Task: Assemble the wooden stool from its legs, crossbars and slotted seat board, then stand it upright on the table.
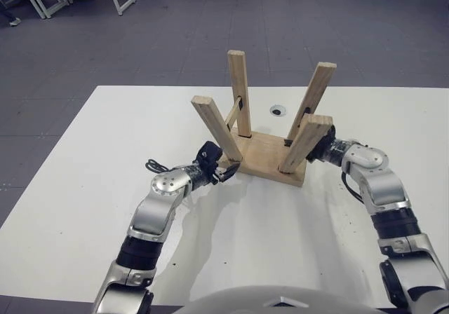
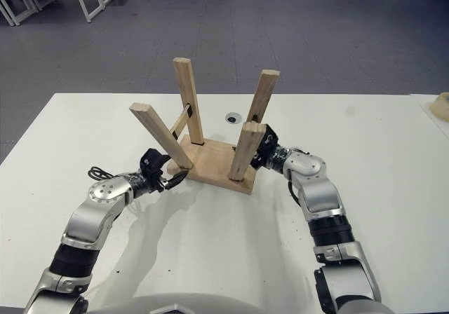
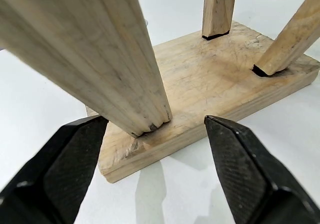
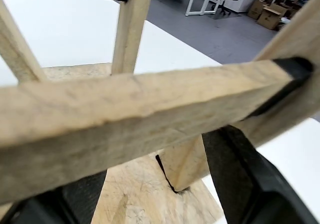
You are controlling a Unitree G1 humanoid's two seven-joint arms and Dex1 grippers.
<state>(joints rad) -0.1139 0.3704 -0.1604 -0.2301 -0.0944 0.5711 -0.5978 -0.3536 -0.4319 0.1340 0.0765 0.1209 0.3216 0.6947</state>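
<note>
Spread wide, the left hand (image 1: 227, 173) sits low on the bench (image 1: 84, 188) at the near-left corner of the seat board (image 1: 270, 158), one finger (image 3: 65, 164) on each side of that corner and neither pressing the wood. The stool (image 2: 210, 161) lies upside down towards the far middle of the bench, board flat on the white top and four legs splayed upward. Its near-left leg (image 1: 216, 128) rises just above the left hand. The right hand (image 4: 162, 169) is tucked in behind the near-right leg (image 1: 305, 142), under a crossbar (image 4: 135, 109), its fingers (image 4: 250, 184) parted with the far-right leg's foot seen between them. I cannot tell whether they touch it.
</note>
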